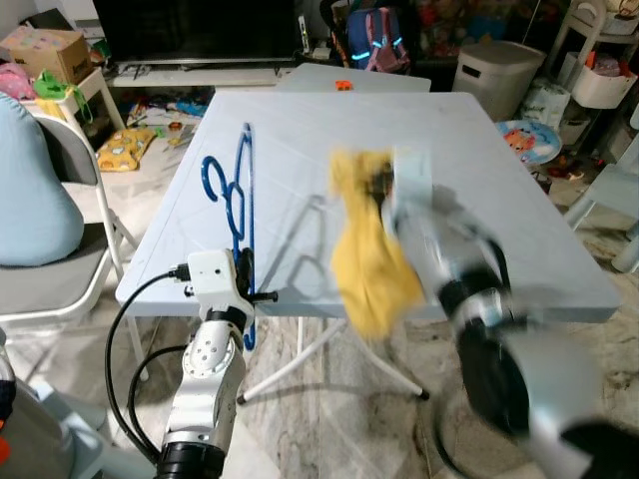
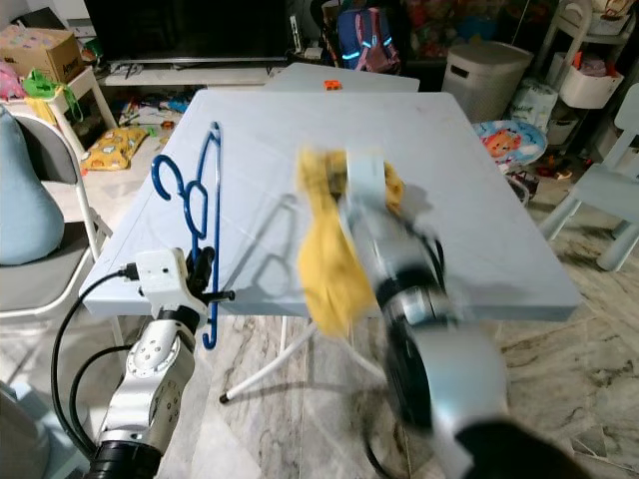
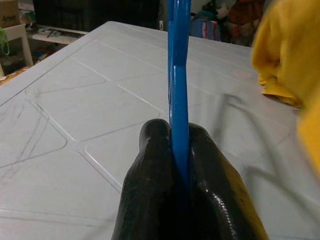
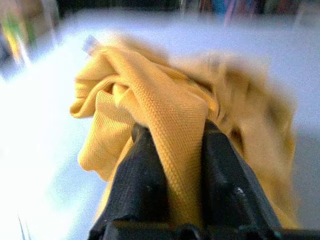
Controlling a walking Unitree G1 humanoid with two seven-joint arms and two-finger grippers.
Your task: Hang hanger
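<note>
Left end effector (image 3: 179, 150) clamping blue hanger (image 1: 236, 190)

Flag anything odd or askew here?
The yellow cloth is not on the blue hanger: it hangs bunched from the right gripper over the table, blurred. The left gripper pinches the hanger by its lower end, so it sticks up above the table's edge. Nothing spilled or damaged.

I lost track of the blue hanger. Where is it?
The blue hanger stands upright over the table's left front edge, clamped in the left tool, left of the yellow cloth.
</note>
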